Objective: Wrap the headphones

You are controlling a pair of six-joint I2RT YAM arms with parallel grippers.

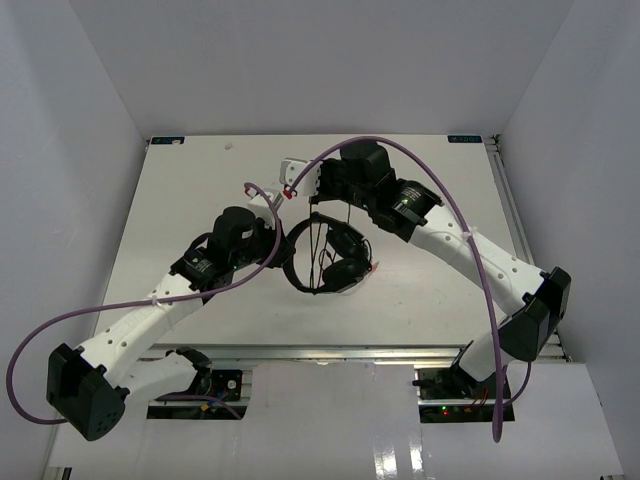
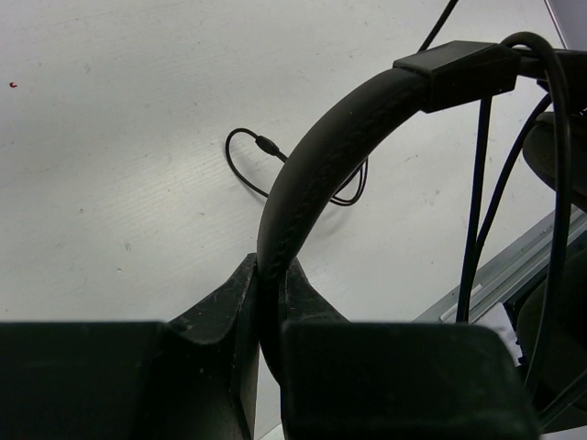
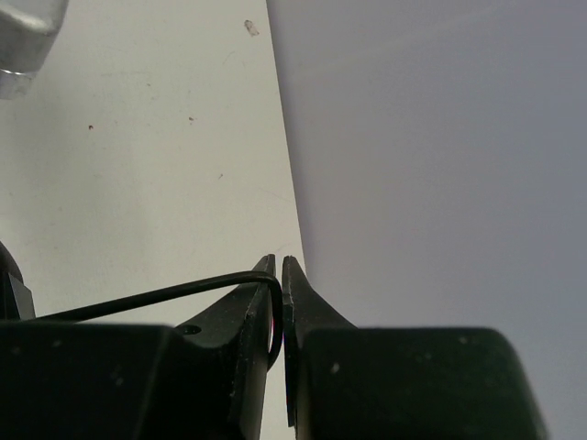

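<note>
The black headphones [image 1: 338, 268] hang over the middle of the table, lifted off it. My left gripper [image 1: 287, 250] is shut on the padded headband [image 2: 321, 165], which runs up from between the jaws [image 2: 271, 275]. Two strands of the thin black cable [image 2: 477, 202] cross beside the slider. A loose loop of cable with a small plug [image 2: 268, 145] lies on the table below. My right gripper [image 1: 314, 205], just behind the headphones, is shut on the cable [image 3: 165, 293], which bends down between its fingertips [image 3: 279, 266].
Thick purple robot cables [image 1: 470, 240] arch over both arms. White walls [image 3: 431, 137] enclose the table on three sides. An aluminium rail [image 2: 514, 266] runs along the near edge. The right arm's wrist [image 1: 360, 165] sits close above the headphones.
</note>
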